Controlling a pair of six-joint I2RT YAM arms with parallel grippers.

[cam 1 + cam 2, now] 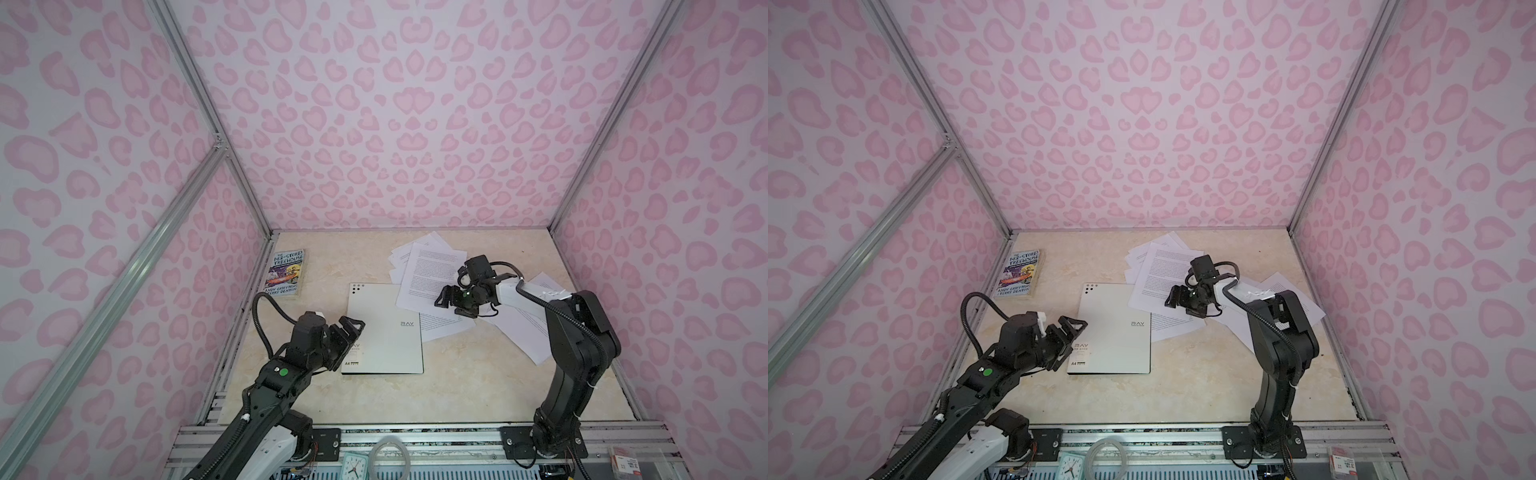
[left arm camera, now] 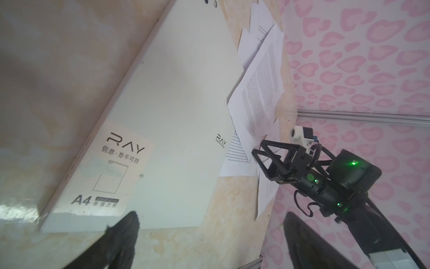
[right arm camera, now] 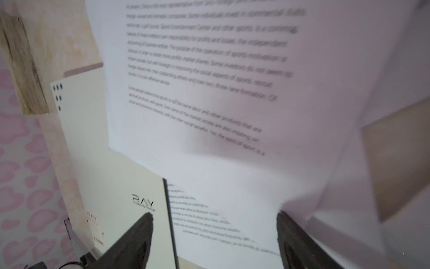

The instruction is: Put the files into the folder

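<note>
The folder (image 1: 384, 328) (image 1: 1115, 328) (image 2: 174, 104) (image 3: 111, 181) lies shut and flat in the middle of the table (image 1: 415, 399). Its pale cover faces up. Its long side runs from the near edge toward the back wall, with the A4 label at the near left corner and the small black dots at the far left corner.

The sheets (image 1: 432, 274) (image 1: 1163, 270) (image 2: 260, 86) (image 3: 209, 93) lie in a loose, overlapping spread just right of the folder, reaching from the back of the table toward the right wall. They point different ways. The top printed page runs roughly front to back, and its lower left corner lies over the folder's far right corner. Another page touches the folder's right edge; I cannot tell whether it goes beneath.

A paperback book (image 1: 286, 272) (image 1: 1020, 272) lies at the far left, well apart from the folder.

The right gripper (image 1: 449, 303) (image 1: 1179, 301) (image 3: 214, 219) hangs over the near end of the top page, beside the folder's right edge, fingers spread with nothing between them. Its arm crosses above the sheets farther right.

The left gripper (image 1: 347, 340) (image 1: 1069, 340) (image 2: 209, 219) is above the folder's near left part by the label, also spread wide and empty.
</note>
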